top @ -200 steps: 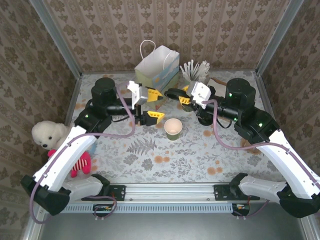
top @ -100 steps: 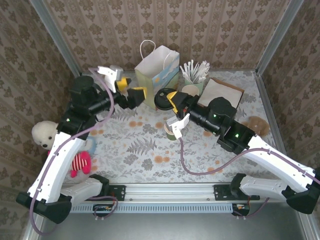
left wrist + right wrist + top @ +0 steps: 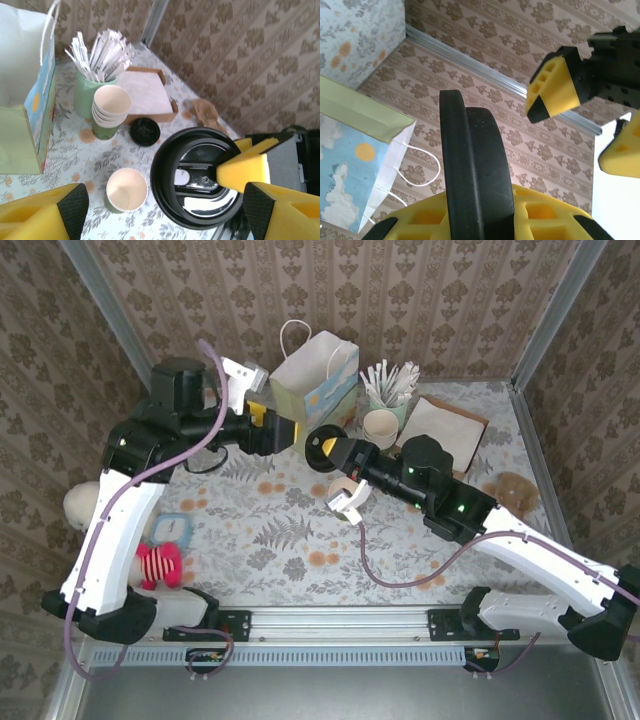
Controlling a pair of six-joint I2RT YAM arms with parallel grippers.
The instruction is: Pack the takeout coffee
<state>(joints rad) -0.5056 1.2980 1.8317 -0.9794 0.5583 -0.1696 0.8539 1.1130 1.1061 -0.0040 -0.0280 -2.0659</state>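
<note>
Both arms have swung leftward since a second ago. Your right gripper (image 3: 328, 448) has carried its load from beside the straw pot to a spot in front of the bag. Your left gripper (image 3: 283, 430) has backed off to the bag's near left corner and faces the right one.

On the floral-print table (image 3: 280, 540), the tall white paper bag with blue and green print (image 3: 315, 380) stands upright at the back. Right of it lies the shallow brown cardboard tray of white napkins (image 3: 149, 92), and the white plush bear (image 3: 85, 508) sits at the left edge. Between bag and tray stand the pale green pot of paper-wrapped straws (image 3: 92, 90) and, just in front of it, the stack of lidless green cups (image 3: 110, 107).

Your takeout coffee, the single green paper cup (image 3: 126, 192), stands upright and uncovered on the table in front of that stack, partly under the right wrist. The round black plastic lid (image 3: 197, 185) is off the cup, pinched in the air between the right gripper's yellow pads. The left gripper's fingers are spread wide and hold nothing, with the lid just ahead of them. A second black lid (image 3: 145, 132) lies flat beside the stack.
</note>
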